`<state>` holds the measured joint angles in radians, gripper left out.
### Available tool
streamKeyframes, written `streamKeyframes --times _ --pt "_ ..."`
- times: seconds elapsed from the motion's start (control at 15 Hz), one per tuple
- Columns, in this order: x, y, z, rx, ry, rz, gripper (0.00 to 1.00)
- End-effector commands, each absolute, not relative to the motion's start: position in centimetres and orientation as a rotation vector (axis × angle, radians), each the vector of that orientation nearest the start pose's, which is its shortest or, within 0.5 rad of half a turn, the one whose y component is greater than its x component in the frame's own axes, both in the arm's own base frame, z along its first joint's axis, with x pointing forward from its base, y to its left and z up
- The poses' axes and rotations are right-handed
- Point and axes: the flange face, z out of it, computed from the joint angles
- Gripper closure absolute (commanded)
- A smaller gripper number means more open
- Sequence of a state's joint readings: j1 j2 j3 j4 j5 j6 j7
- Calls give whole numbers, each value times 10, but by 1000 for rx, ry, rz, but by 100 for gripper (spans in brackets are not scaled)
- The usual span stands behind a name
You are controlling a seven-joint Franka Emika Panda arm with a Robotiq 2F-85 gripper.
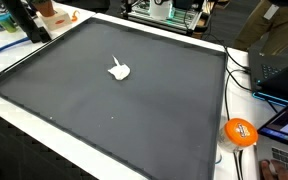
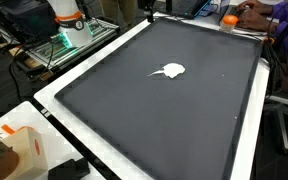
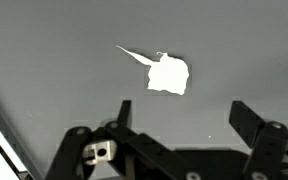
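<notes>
A small white scrap (image 3: 167, 73), torn-edged with a thin pointed tail, lies flat on the big dark grey mat (image 3: 54, 60). It shows in both exterior views, near the mat's middle (image 1: 119, 70) (image 2: 169, 70). In the wrist view my gripper (image 3: 180, 108) hovers above the mat, just short of the scrap. Its two black fingers (image 3: 124, 110) stand wide apart with only bare mat between them, so it is open and touches nothing. One exterior view shows the gripper's fingers over the mat, at the picture's top edge.
The mat (image 1: 134, 125) has a raised rim and lies on a white table. An orange round object (image 1: 240, 132), cables and a laptop (image 1: 284, 75) sit beside one edge. A white and orange box (image 2: 22, 148) stands near a corner. A seated person (image 2: 274, 15) is at the far side.
</notes>
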<state>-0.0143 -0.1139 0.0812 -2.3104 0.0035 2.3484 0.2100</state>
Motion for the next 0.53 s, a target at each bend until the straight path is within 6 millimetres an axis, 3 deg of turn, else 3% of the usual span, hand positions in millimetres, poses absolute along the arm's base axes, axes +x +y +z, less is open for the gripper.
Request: streamKeyframes --times 0.0,0.2,0.47 --pt "508 36 408 -3109 226 -237 0" --pt "509 35 406 -3110 228 -232 0" --pt "483 20 428 -3026 193 -289 0"
